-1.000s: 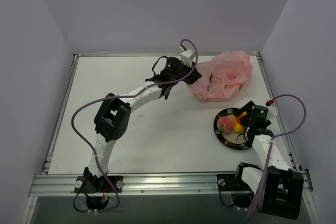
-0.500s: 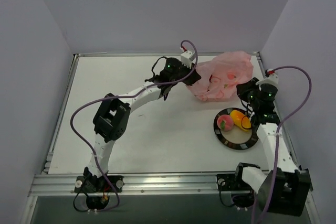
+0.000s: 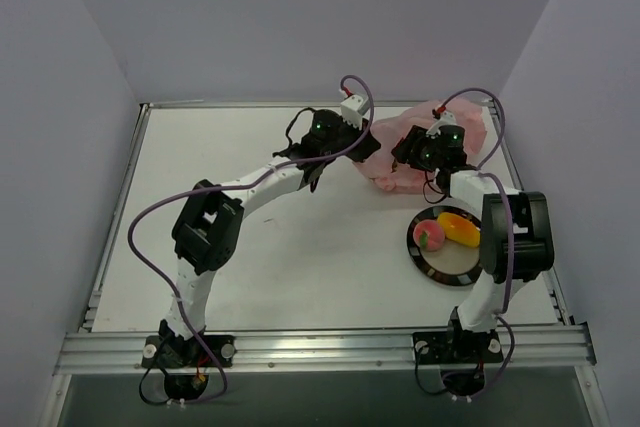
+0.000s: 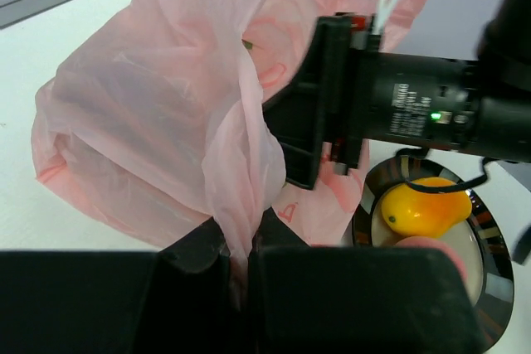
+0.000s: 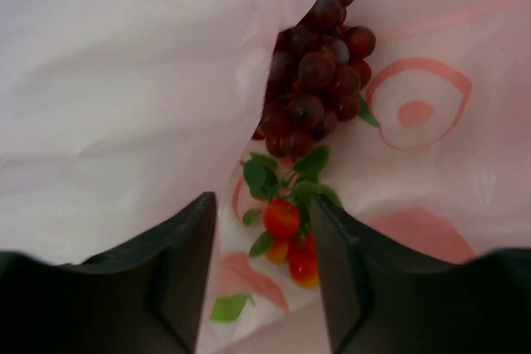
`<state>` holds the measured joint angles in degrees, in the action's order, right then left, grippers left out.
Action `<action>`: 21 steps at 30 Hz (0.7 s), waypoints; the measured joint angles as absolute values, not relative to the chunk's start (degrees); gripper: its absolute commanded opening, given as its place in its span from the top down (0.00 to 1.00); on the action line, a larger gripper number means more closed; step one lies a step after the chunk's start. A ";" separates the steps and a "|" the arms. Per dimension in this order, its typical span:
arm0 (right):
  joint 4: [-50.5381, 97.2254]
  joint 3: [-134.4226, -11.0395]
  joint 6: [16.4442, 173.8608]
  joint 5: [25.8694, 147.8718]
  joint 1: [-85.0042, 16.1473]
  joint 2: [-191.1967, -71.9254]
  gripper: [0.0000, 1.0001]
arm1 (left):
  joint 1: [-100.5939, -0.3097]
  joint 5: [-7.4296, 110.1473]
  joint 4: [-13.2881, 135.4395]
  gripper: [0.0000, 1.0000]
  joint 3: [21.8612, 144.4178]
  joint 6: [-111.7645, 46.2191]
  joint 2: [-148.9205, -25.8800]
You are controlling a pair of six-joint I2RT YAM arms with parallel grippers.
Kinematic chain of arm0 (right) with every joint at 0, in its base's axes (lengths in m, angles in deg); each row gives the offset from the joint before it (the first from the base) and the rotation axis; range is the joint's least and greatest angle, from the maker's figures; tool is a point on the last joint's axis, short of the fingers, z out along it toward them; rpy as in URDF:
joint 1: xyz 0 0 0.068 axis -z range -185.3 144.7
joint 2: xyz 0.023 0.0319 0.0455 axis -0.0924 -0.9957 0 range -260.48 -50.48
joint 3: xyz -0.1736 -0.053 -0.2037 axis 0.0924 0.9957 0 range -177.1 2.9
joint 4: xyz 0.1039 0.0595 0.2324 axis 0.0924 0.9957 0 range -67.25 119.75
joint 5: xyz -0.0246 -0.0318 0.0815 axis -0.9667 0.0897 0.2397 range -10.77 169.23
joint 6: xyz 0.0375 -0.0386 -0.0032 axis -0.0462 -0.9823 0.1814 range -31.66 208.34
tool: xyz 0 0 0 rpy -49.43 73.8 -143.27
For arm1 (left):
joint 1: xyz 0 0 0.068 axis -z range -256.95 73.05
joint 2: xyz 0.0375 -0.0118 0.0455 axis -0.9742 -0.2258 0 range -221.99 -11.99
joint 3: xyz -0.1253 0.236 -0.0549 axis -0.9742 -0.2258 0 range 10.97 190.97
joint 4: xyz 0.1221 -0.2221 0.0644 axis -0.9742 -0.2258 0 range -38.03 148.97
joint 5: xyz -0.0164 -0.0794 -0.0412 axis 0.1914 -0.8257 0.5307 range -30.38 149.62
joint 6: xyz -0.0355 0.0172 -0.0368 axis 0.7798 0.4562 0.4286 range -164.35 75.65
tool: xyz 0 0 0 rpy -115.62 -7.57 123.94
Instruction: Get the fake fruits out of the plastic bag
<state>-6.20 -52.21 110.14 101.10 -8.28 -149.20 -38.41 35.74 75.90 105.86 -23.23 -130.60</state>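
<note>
- Right wrist view is showing the grape bunch point(image 5: 318, 64) lying inside the plastic bag point(image 5: 124, 80). It is sitting in the upper centre of the frame, straight ahead of the right claw point(image 5: 261, 283) and slightly right of its midline.
- Its long axis is running from the upper right of the frame down toward the lower left, roughly along the claw's line of reach. The jaws would therefore be closing across its narrow width.
- Between the bunch and the claw, the bunch of cherry tomatoes point(image 5: 286, 221) with its green leaves is lying nearer, almost in line with the gap between the fingers point(image 5: 178, 279).
- The right claw is standing released, jaws apart and gripping nothing, with both fruits sitting just beyond the tips.
- Bag film is crowding in from the left of the frame, leaving a wide opening to the right. I am judging that film could get pinched along with a fruit.
- Left wrist view is showing the left claw point(image 4: 241, 267) clenched on a gathered fold of the bag at the bottom centre, holding it up off the desk point(image 3: 300, 237).
- Seen from above, the right claw is sitting at the bag's mouth, so the right arm is the nearer one to the fruit inside.
- The peach point(image 3: 430, 236) and the yellow-orange fruit point(image 3: 461, 228) are already resting on the plate point(image 3: 440, 275), below the bag in the frame.
</note>
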 measured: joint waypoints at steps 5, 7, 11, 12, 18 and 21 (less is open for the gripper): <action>-6.62 -58.39 109.00 99.68 -8.37 -156.56 0.26 | -38.41 36.24 75.94 0.98 107.22 -23.18 -130.60; -6.18 -60.65 108.33 98.93 -8.53 -158.84 0.25 | -38.41 36.46 75.94 0.98 107.79 -23.21 -130.60; -4.98 -63.57 107.26 97.45 -8.96 -161.74 0.20 | -38.52 36.62 75.97 0.98 108.68 -23.18 -130.60; -4.52 -64.23 106.99 97.27 -9.12 -162.29 0.20 | -38.58 36.68 75.92 0.98 108.83 -23.16 -130.60; -3.21 -68.89 106.16 97.14 -9.92 -166.90 0.49 | -39.11 36.81 75.99 0.98 109.53 -23.07 -130.60; -3.60 -68.89 106.45 97.58 -10.08 -167.49 0.86 | -39.35 36.99 75.99 0.98 109.51 -22.88 -130.60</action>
